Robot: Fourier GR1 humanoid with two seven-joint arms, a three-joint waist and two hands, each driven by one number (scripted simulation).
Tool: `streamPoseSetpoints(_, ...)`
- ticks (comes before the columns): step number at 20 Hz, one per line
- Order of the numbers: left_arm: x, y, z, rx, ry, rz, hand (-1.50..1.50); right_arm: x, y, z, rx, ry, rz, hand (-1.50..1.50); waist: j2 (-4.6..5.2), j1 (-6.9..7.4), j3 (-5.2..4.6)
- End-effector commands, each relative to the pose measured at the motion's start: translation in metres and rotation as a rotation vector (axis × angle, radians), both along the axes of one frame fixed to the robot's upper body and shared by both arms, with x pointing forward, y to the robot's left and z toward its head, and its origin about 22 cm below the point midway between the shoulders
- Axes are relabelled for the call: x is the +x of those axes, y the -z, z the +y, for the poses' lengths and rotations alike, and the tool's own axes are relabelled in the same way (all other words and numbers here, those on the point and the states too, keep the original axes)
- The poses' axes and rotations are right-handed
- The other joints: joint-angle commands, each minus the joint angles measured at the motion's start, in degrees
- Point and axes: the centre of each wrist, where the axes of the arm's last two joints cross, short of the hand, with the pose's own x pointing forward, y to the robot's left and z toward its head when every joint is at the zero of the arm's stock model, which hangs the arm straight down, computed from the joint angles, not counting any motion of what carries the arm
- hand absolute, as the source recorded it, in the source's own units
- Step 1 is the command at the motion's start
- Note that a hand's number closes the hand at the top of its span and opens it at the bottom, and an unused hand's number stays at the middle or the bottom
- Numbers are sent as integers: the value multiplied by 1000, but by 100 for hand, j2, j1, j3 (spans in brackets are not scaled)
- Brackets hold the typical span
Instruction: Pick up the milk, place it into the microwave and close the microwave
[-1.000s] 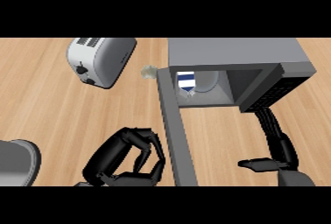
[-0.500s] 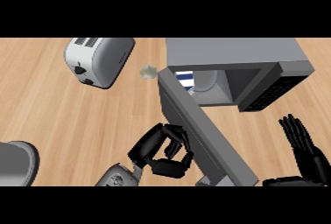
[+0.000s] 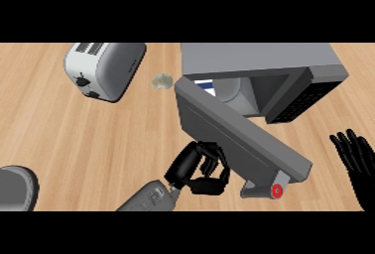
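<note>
Fingers (image 3: 207,158) of the left hand (image 3: 196,171) are curled and rest against the outer face of the microwave door (image 3: 234,139); they grasp nothing. Behind them the wooden surface (image 3: 88,144) carries the microwave (image 3: 256,62), whose door stands partly swung out. Left of the microwave lies a toaster (image 3: 102,69). Right of the microwave, the right hand (image 3: 356,161) is released, with straight fingers. Inside the microwave, only a small blue and white part of the milk (image 3: 209,88) shows.
</note>
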Motion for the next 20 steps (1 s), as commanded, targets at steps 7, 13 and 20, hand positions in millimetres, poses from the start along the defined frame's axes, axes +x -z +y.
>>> streamPoseSetpoints(7, 10, -12, -29, -41, -10, 43, 150, 15, -57, 13, 27, -140, -84, -150, 74, -373, -15)
streamPoseSetpoints(13, 19, -26, -36, -130, -74, -17, 150, 21, -80, 4, -2, -208, -82, -150, 135, -570, -21)
streamPoseSetpoints(20, 42, -49, -38, -206, -307, -23, 150, 24, -100, 0, -73, -243, -102, -150, 171, -826, -16)
